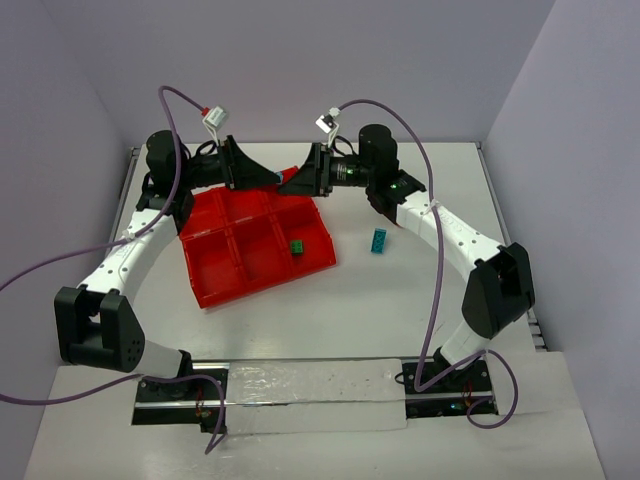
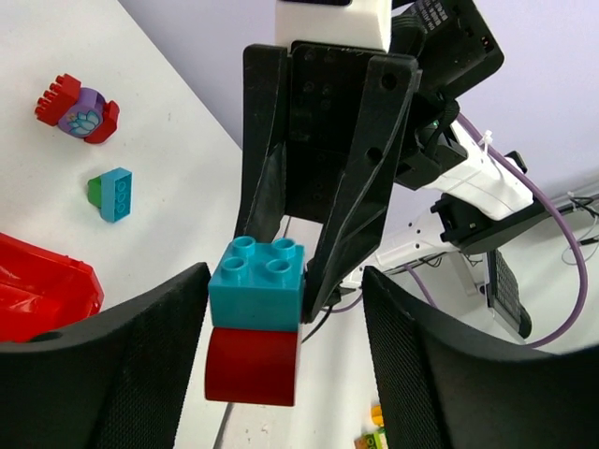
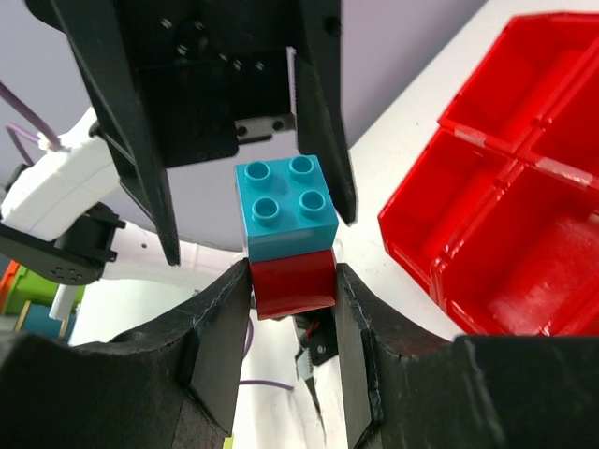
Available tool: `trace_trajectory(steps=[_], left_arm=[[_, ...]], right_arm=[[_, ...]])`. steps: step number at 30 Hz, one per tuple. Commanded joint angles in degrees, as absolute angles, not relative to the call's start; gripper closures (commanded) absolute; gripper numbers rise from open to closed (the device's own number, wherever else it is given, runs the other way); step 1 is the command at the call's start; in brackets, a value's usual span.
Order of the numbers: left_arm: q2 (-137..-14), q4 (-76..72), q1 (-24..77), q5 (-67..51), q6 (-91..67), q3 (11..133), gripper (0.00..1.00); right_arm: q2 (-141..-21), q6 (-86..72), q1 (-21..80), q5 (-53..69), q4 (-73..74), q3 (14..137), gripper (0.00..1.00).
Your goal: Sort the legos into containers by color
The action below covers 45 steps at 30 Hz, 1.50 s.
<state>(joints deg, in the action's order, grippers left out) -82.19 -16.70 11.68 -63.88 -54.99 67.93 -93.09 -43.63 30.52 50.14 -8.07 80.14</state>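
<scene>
A teal lego (image 3: 285,210) sits on a red lego (image 3: 292,281), studs up. My right gripper (image 3: 292,276) is shut on the red one, holding the pair in the air above the far edge of the red tray (image 1: 215,285). My left gripper (image 2: 285,281) faces it, open, its fingers (image 2: 103,365) standing either side of the same teal lego (image 2: 255,295) and red lego (image 2: 251,365). The left finger is close to the teal lego and the right finger stands well apart. In the top view both grippers (image 1: 262,176) (image 1: 293,181) meet nose to nose. A green lego (image 1: 298,247) lies in a near-right container.
A teal-and-green lego pair (image 1: 379,240) lies on the table to the right of the tray, also seen as the teal-and-green pair (image 2: 112,194). A red-and-purple piece with a flower print (image 2: 80,114) lies beyond it. Tray compartments (image 3: 524,187) lie below the right wrist.
</scene>
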Motion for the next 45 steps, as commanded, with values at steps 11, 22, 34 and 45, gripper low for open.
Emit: trace_trajectory(steps=[11,22,34,45], left_arm=[[-81.5,-12.9,11.5,-63.2,-50.8,71.8,0.81],[-83.1,-9.8,11.6,-61.4,-51.0,73.3,1.0],[-83.6,-6.2,11.3,-58.9,-48.9,75.4,1.0],[-89.2,28.7,9.8,-30.0,-33.2,90.7,1.0]], right_arm=[[-89.8,-38.2,30.8,49.2,-2.6,79.2,1.0],[-89.4,-29.4,31.3,46.0,8.2,82.5,1.0],[-89.1,-21.7,32.5,40.8,17.1,83.7,1.0],[-79.4,-17.2,28.2,17.0,31.4,80.5,1.0]])
